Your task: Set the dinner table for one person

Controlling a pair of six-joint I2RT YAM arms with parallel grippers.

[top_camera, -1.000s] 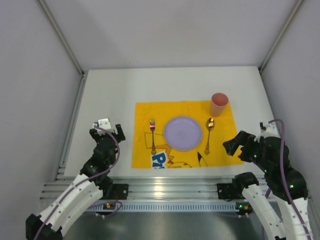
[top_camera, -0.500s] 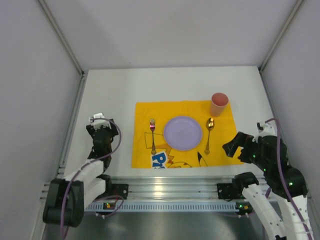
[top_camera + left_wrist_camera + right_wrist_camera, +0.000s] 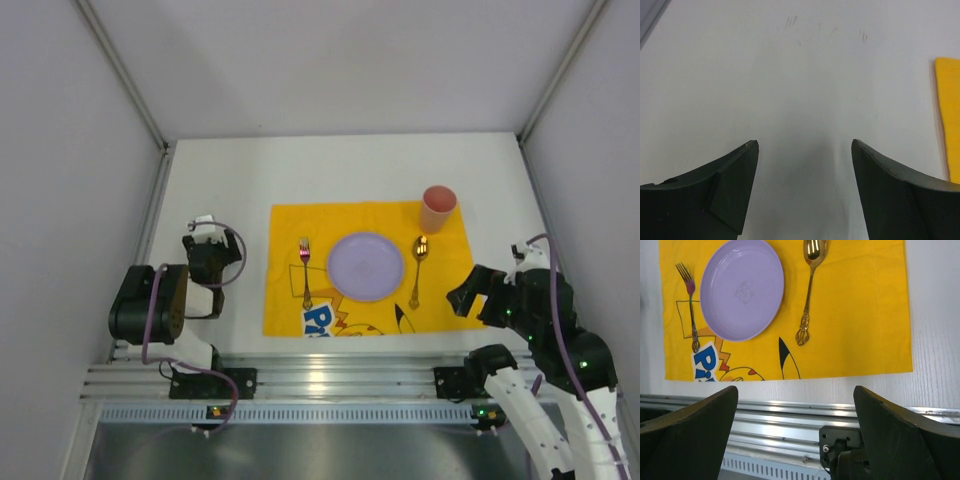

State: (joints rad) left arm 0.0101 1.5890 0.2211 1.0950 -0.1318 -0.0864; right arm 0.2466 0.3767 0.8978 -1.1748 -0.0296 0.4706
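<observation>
On the white desk [image 3: 220, 180] the plate [image 3: 366, 266], fork [image 3: 305, 272], spoon [image 3: 417, 268] and cup [image 3: 438, 208] sit on the mat [image 3: 290, 225], and the left hand [image 3: 805, 145] has pulled back, open and empty like the right hand [image 3: 795, 388]: setting looks done.

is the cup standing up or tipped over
Standing: the cup sits on its base at the mat's far right corner, round top facing the overhead camera.

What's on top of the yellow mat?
A purple plate in the middle, fork on its left, gold spoon on its right, pink cup at the far right corner. The plate hides part of the print on the mat.
</observation>
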